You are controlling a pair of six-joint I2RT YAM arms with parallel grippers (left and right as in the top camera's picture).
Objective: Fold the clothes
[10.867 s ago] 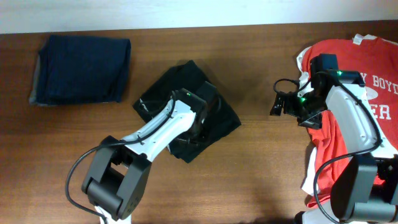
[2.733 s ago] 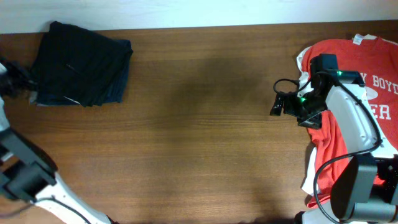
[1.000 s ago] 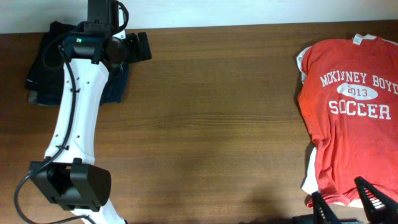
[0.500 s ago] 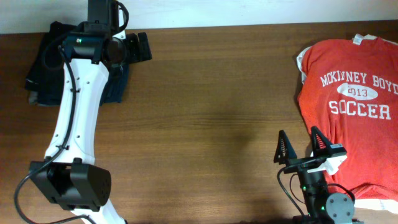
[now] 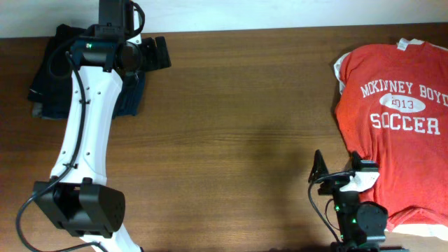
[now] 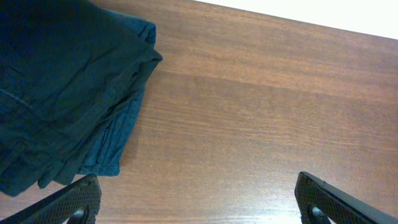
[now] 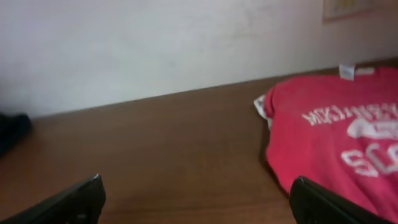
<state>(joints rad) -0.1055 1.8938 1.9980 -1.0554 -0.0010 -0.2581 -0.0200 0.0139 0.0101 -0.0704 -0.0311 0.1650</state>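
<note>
Folded stack (image 5: 43,78): black garment (image 6: 56,81) on top of a navy one (image 6: 121,134), far to the left of the red T-shirt (image 5: 395,150), at the back edge of the desk (image 5: 238,140). That pair looks finished to me.

Left arm (image 5: 84,133) reaches over the stack. The left jaws stand wide apart and hold nothing. They sit on the stack's T-shirt side, well apart from the T-shirt itself.

Right jaws are also wide apart and empty, by the T-shirt's lower left hem. They do not touch it.

The red T-shirt lies flat, print up, unfolded. A white edge (image 5: 339,70) shows under its left side; second garment or not, I can't tell.

Handling, my read:
- Light, limp jersey with no stiffness. It will drape and drag, and it is neither fragile nor slippery on wood.
- I'd pinch at a hem corner or shoulder seam.
- I'd lift enough that the cloth doesn't bunch.
- Risk: catching the white cloth underneath along with it.
</note>
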